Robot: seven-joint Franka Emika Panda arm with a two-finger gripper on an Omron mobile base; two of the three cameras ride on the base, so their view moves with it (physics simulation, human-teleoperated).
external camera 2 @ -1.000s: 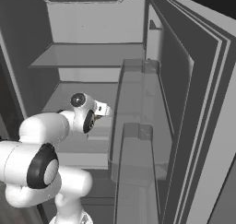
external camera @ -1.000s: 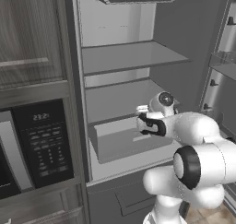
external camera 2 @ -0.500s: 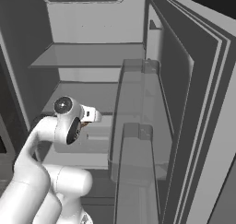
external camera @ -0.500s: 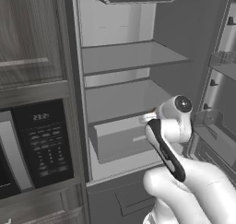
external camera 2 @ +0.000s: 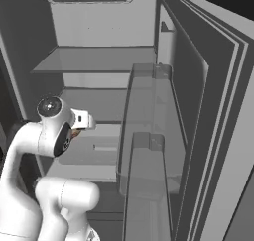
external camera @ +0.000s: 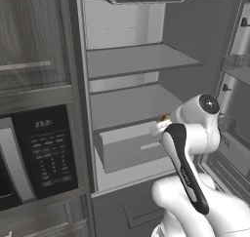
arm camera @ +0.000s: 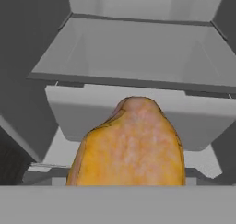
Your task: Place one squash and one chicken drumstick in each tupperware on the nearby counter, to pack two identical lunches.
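In front of the open fridge drawer (arm camera: 138, 112), chicken drumstick (arm camera: 131, 147) gripped in the clenched gripper (external camera: 163, 124), drawer at 12 o'clock beyond it, door bins (external camera 2: 149, 131) at 3 o'clock

I read one display, clock digits on the microwave panel (external camera: 44, 153), roughly 23:21, keypad legends below too small to read
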